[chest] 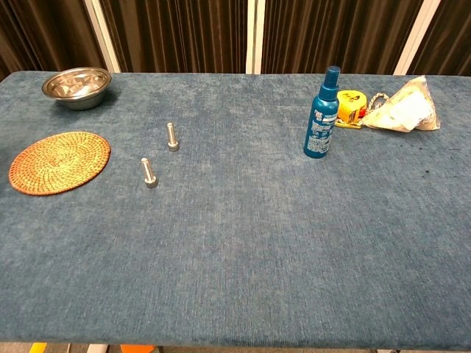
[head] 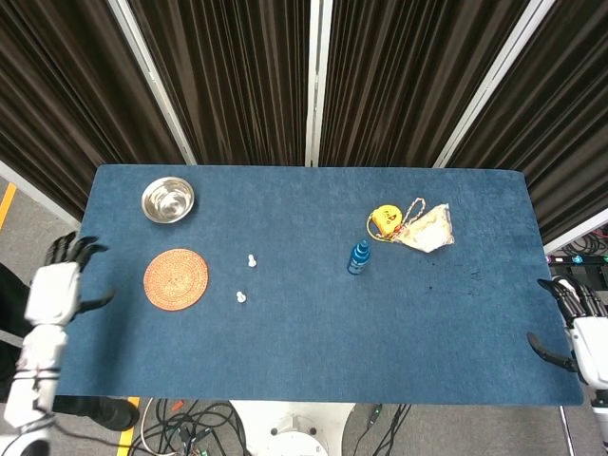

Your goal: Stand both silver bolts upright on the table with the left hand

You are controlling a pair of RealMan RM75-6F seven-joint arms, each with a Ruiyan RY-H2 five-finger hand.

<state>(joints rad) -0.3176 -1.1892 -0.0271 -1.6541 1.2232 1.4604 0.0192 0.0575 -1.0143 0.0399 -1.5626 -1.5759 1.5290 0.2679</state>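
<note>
Two silver bolts stand upright on the blue table, heads down. The nearer bolt [chest: 149,173] [head: 241,297] is just right of the woven mat, and the farther bolt [chest: 171,137] [head: 252,260] stands a little behind it. My left hand [head: 57,288] hangs off the table's left edge, empty with fingers spread, far from both bolts. Off the right edge, my right hand [head: 578,328] is likewise empty with fingers apart. The chest view shows neither hand.
An orange woven mat [chest: 59,162] lies at the left, with a steel bowl [chest: 76,83] behind it. A blue spray bottle [chest: 321,114] stands right of centre. A yellow tape measure [chest: 352,107] and a crumpled bag [chest: 403,107] lie at the back right.
</note>
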